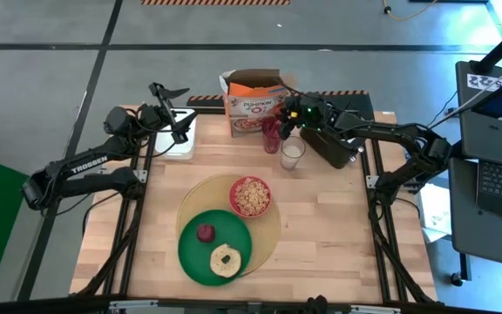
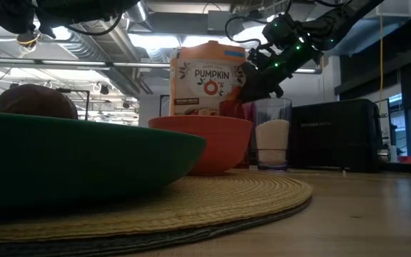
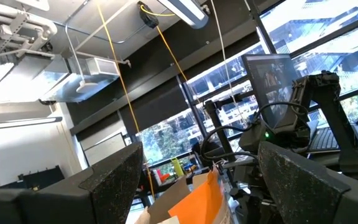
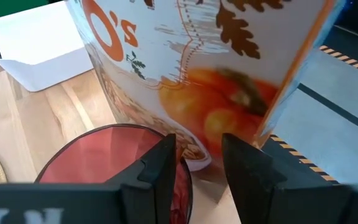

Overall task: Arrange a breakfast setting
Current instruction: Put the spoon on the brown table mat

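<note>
Our right gripper (image 1: 279, 133) hovers directly above the red cup (image 1: 271, 135) beside the cereal box (image 1: 255, 105), jaws slightly parted, holding nothing. The placemat (image 1: 270, 235) setting lies nearer desk centre. Left gripper (image 1: 178, 112) waits open.

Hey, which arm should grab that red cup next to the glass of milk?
Right, probably. The right gripper hangs directly over the red cup, fingers open around its rim, beside the glass of milk. The left gripper sits raised over the white container, across the table.
</note>
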Controlling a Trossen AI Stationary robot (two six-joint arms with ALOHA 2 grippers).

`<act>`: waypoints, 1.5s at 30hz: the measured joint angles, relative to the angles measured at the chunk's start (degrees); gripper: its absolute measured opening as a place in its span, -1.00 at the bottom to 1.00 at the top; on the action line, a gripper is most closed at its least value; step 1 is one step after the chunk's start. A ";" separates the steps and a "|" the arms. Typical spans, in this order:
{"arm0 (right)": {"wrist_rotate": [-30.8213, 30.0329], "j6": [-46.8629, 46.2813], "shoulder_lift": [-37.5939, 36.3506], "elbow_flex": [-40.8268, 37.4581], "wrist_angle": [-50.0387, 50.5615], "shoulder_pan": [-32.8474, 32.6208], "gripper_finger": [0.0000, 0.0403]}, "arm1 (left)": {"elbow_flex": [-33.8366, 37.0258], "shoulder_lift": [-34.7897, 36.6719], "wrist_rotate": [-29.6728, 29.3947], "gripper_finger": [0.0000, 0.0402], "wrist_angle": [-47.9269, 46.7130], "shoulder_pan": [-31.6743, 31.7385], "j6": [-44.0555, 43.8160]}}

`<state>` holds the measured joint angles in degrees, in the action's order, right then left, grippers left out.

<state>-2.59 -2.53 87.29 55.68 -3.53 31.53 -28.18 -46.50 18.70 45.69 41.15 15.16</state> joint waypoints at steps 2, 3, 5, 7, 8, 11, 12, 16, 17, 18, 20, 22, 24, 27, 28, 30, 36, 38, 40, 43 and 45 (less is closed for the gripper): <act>-0.60 0.05 0.00 0.00 0.00 0.00 -0.34 | 0.00 0.00 0.00 0.56 0.00 0.00 0.00; -1.48 0.01 0.00 0.00 0.00 -0.01 -0.34 | 0.00 0.00 0.00 0.56 0.00 0.00 0.00; -3.95 -0.05 0.00 0.00 0.02 -0.06 -0.34 | 0.00 0.00 0.00 0.56 0.00 0.00 0.00; -4.37 -0.06 0.00 0.00 -0.05 -0.04 -0.34 | 0.00 0.00 0.00 0.56 0.00 0.00 0.00; -4.33 -0.06 0.00 0.00 -0.09 -0.04 -0.34 | 0.00 0.00 0.00 0.56 0.00 0.00 0.00; -3.94 -0.09 0.00 0.00 -0.09 -0.04 -0.34 | 0.00 0.00 0.00 0.56 0.00 0.00 0.02; -3.91 -0.11 0.00 0.00 -0.11 -0.04 -0.34 | 0.00 0.00 0.00 0.56 0.00 0.00 0.02; -2.99 -1.01 0.00 0.00 -0.36 -0.04 -0.34 | 0.00 0.00 0.00 0.56 0.00 0.00 0.02; -2.33 -1.25 0.00 0.00 -0.58 -0.04 -0.34 | 0.00 0.00 0.00 0.56 0.00 0.00 0.02; -1.79 -1.31 0.00 0.00 -0.97 -0.10 -0.34 | 0.00 0.00 0.00 0.56 0.00 0.00 0.02; -1.00 -1.31 0.00 0.00 -1.95 -0.93 -0.34 | 0.00 0.00 0.00 0.56 0.00 0.00 0.02; -1.14 -1.21 0.00 0.00 -2.94 -1.62 -0.34 | 0.00 0.00 -0.02 0.56 0.00 0.00 0.02; -1.36 -1.11 0.00 0.00 -3.09 -2.46 -0.34 | 0.00 0.00 -0.01 0.56 0.01 0.00 0.02; -2.43 -1.07 0.00 0.00 -2.24 -3.15 -0.34 | 0.00 0.00 0.00 0.56 0.02 0.00 0.02; -2.78 -1.04 0.00 0.00 -2.09 -3.21 -0.34 | 0.00 0.00 0.00 0.56 0.00 0.00 0.02; -3.40 -1.04 0.00 0.00 -1.89 -3.17 -0.34 | 0.00 0.00 0.00 0.56 0.00 0.00 0.02; -5.44 -1.01 0.00 0.00 -0.11 -3.17 -0.34 | 0.00 0.00 0.00 0.56 0.01 0.00 0.02; -5.44 -1.11 0.00 0.00 0.70 -3.08 -0.34 | 0.00 0.00 0.00 0.56 0.00 0.00 0.02; -5.40 -1.47 0.00 0.00 0.84 -3.02 -0.34 | 0.00 0.00 0.00 0.56 0.00 0.00 0.02; -4.85 -1.53 0.00 0.00 0.70 -3.04 -0.34 | 0.00 0.00 0.00 0.56 0.01 0.00 0.02; -4.35 -1.56 0.00 0.00 0.72 -3.04 -0.34 | 0.00 0.00 0.00 0.56 0.00 0.00 0.02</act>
<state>-6.94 -4.09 87.29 55.68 -2.81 28.49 -28.18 -46.50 18.70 45.69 41.15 15.18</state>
